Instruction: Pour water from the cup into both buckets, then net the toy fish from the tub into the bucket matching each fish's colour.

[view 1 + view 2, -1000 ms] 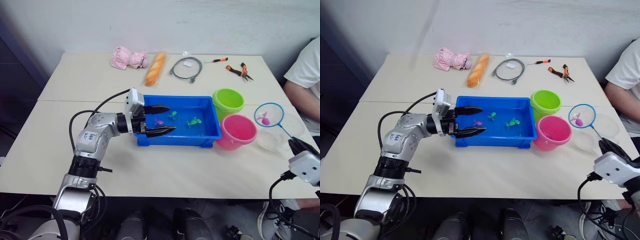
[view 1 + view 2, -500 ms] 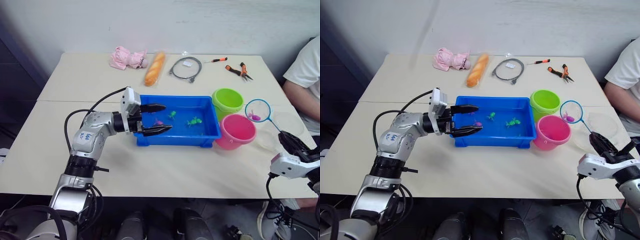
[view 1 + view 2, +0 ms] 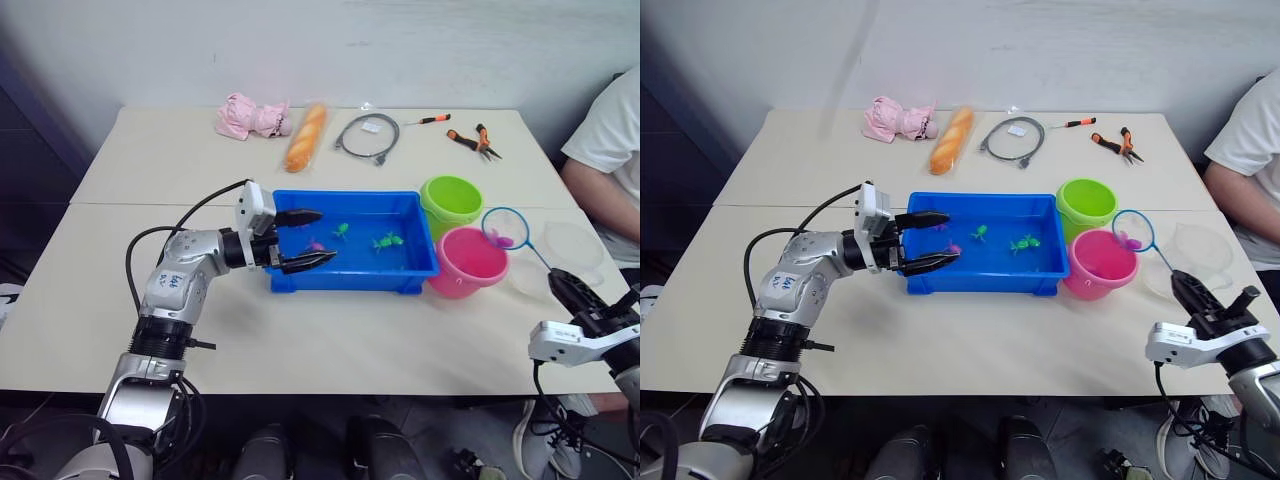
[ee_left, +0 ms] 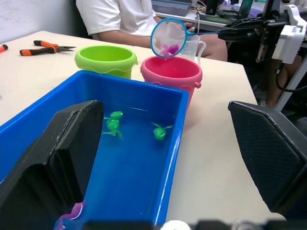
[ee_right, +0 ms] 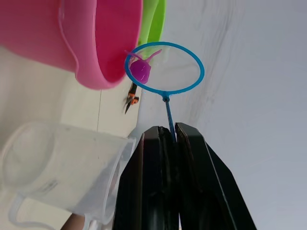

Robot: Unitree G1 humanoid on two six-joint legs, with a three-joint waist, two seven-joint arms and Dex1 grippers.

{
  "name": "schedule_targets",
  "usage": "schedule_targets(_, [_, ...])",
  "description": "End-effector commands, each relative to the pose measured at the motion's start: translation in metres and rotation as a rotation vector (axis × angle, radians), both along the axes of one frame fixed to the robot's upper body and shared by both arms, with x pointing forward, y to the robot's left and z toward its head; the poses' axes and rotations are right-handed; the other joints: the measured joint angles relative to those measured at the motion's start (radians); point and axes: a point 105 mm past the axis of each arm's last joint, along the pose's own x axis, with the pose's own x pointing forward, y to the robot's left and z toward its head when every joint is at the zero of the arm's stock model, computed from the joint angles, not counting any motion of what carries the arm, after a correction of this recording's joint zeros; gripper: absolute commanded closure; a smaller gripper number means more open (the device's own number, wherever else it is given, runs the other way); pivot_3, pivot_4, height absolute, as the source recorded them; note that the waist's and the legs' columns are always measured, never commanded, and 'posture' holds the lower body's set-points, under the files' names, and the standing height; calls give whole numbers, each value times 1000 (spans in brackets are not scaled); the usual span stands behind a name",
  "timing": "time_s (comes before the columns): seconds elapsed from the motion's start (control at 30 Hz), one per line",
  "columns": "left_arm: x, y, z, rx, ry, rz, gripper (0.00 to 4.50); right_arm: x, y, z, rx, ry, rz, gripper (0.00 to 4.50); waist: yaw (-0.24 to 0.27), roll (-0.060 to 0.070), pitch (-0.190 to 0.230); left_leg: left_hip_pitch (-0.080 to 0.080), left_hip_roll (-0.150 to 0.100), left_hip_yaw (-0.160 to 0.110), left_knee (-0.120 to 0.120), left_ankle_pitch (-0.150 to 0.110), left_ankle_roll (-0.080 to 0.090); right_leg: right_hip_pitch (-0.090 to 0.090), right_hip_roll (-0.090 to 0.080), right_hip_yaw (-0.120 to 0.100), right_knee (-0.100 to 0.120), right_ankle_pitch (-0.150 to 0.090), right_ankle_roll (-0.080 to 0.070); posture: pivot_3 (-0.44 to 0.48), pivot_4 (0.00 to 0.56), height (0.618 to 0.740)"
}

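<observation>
We see a pale beige table (image 3: 330,330) made of two tops butted together, against a plain light wall, with a person in a white shirt (image 3: 612,130) seated at the far right. Count: two buckets, one tub, one net, one cup, and in the tub three green fish plus two magenta fish. The blue tub (image 3: 400,283) sits mid-table, shallow with a rolled rim, holding water; green fish (image 4: 159,132) lie toward its right half, two magenta fish (image 3: 316,244) nearer the left. The lime green bucket (image 3: 453,201) stands just right of the tub's far corner, the pink bucket (image 3: 470,262) touching or nearly touching it in front. The net (image 3: 506,228), light blue hoop on a thin light blue handle, is held in the air beside the pink bucket's right rim, a magenta fish in net (image 5: 140,70) lying in its mesh. Right gripper (image 5: 170,139) is clamped on the net handle. The clear cup (image 3: 568,246) stands on the table right of the pink bucket. Left gripper (image 3: 305,239) has fingers apart, straddling the tub's left end. At the far edge: pink cloth (image 3: 244,116), bread loaf (image 3: 304,136), grey coiled cable (image 3: 365,135), screwdriver (image 3: 430,119), orange pliers (image 3: 470,141)
</observation>
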Motion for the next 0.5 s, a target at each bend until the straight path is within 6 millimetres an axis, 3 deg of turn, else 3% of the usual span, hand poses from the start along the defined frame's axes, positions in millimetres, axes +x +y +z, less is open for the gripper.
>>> schedule_targets(0.03, [2, 6, 9, -4, -43, 20, 41, -1, 3, 2, -35, -12, 11, 4500, 0, 0, 0, 0, 0, 0, 0, 0, 0, 0, 0, 0, 0, 0, 0, 0, 150, 738])
schedule_targets(0.13, [2, 6, 9, -2, -45, 16, 41, -6, 5, -12, -37, 42, 11, 4500, 4, 0, 0, 0, 0, 0, 0, 0, 0, 0, 0, 0, 0, 0, 0, 0, 150, 738])
schedule_targets(0.27, [1, 6, 9, -5, -44, 18, 41, -6, -4, -5, -35, 8, -44, 4500, 2, 0, 0, 0, 0, 0, 0, 0, 0, 0, 0, 0, 0, 0, 0, 0, 150, 738])
schedule_targets(0.5, [2, 5, 10, -9, -43, 15, 41, -9, 14, -1, -38, -14, 29, 4500, 0, 0, 0, 0, 0, 0, 0, 1, -1, 0, 0, 0, 1, 0, 0, 0, 150, 738])
